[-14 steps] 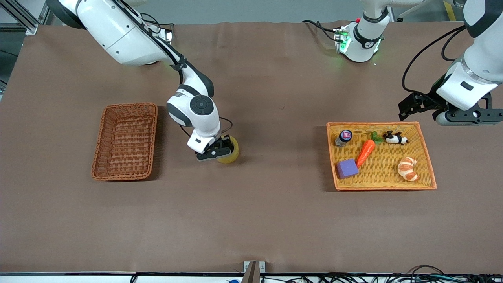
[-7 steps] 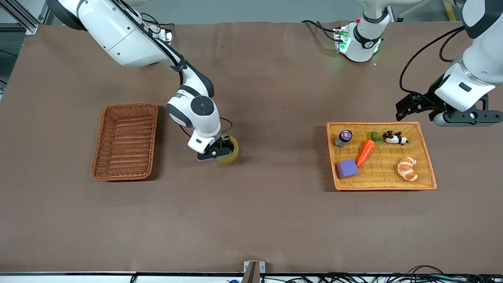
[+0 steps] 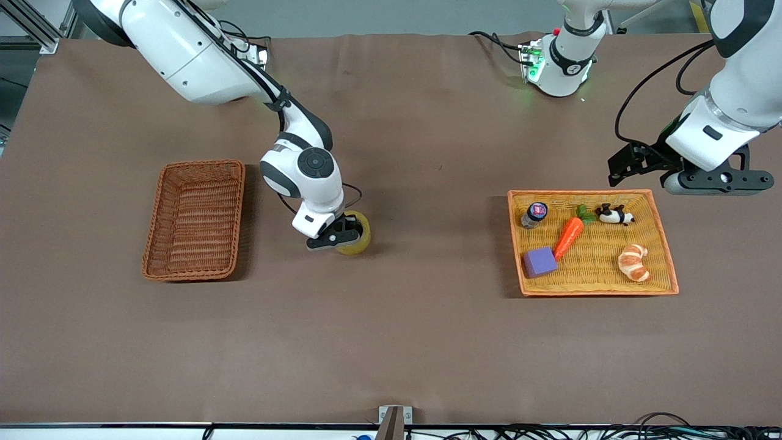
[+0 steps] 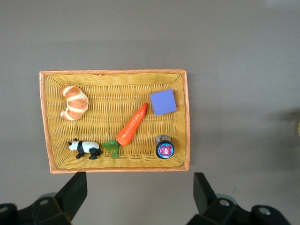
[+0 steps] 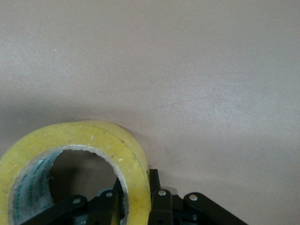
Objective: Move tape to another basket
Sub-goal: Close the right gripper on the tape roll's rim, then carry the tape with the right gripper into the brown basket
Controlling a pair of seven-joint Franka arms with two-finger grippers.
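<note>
Near the middle of the worktop [image 3: 403, 342], the right pincer [image 3: 339, 235] is clamped on the wall of the tape [image 3: 358, 240], seemingly just clear of the surface. The basket [image 3: 194, 219] sits toward the right arm's end. The left pincer [image 4: 138, 194] hangs spread apart beside the yellow tray [image 3: 666, 256], toward the left arm's end.

A robotics lab: 3 white arms [image 3: 201, 55] stand bolted along one edge of a table [image 3: 391, 342] covered in plain brown cloth. Aluminium framing [image 3: 36, 27] shows at a corner, and loose cables [image 3: 611, 432] run along the table's near edge.
</note>
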